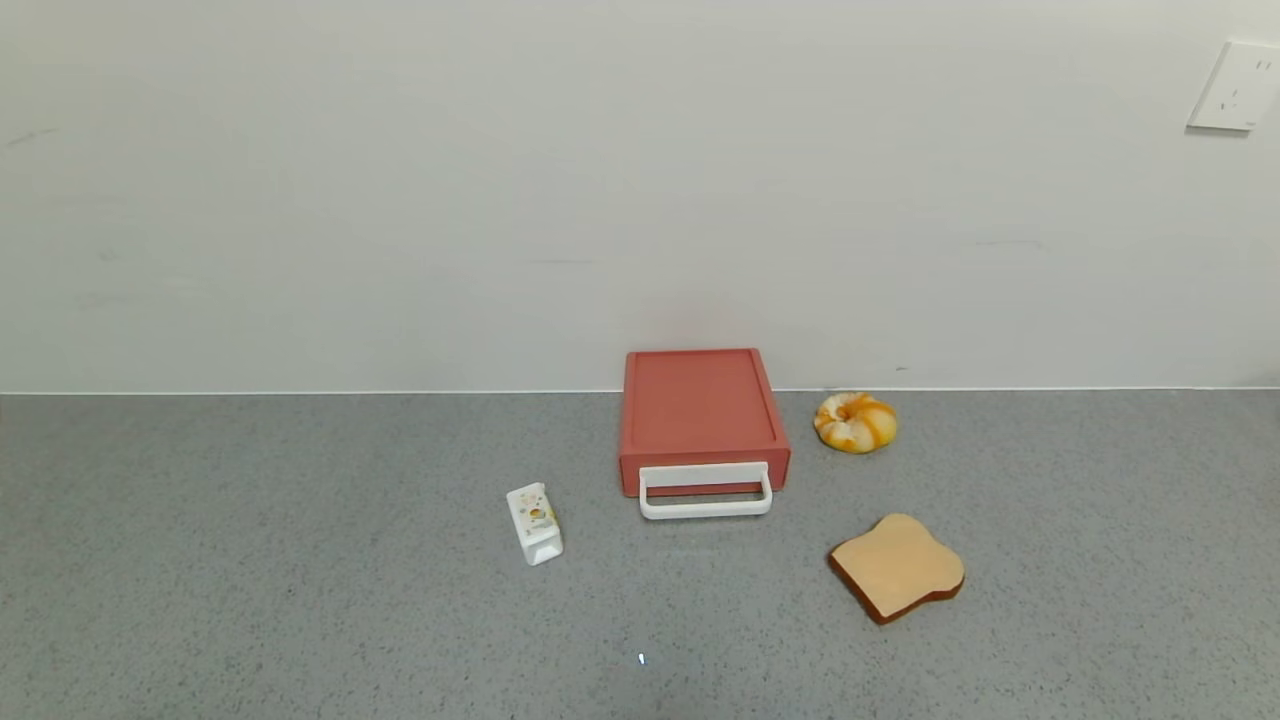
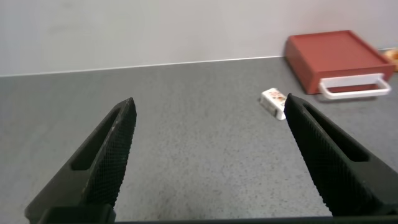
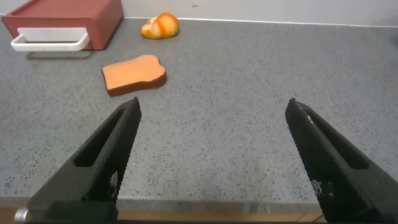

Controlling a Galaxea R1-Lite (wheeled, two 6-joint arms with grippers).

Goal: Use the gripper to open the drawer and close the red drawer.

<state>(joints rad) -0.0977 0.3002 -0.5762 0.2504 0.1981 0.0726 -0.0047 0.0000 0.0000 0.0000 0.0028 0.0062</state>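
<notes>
The red drawer box (image 1: 700, 410) stands against the back wall at the middle of the grey counter. Its drawer is pushed in, with the white loop handle (image 1: 705, 492) facing me. It also shows in the left wrist view (image 2: 336, 56) and the right wrist view (image 3: 65, 15). Neither arm shows in the head view. My left gripper (image 2: 208, 109) is open and empty over bare counter, well short of the box. My right gripper (image 3: 214, 109) is open and empty near the counter's front edge, well short of the box.
A small white carton (image 1: 534, 523) lies left of the drawer's front. A tan toast slice (image 1: 897, 566) lies to the front right of it. A yellow bun (image 1: 855, 421) sits right of the box near the wall. A wall socket (image 1: 1235, 85) is at the upper right.
</notes>
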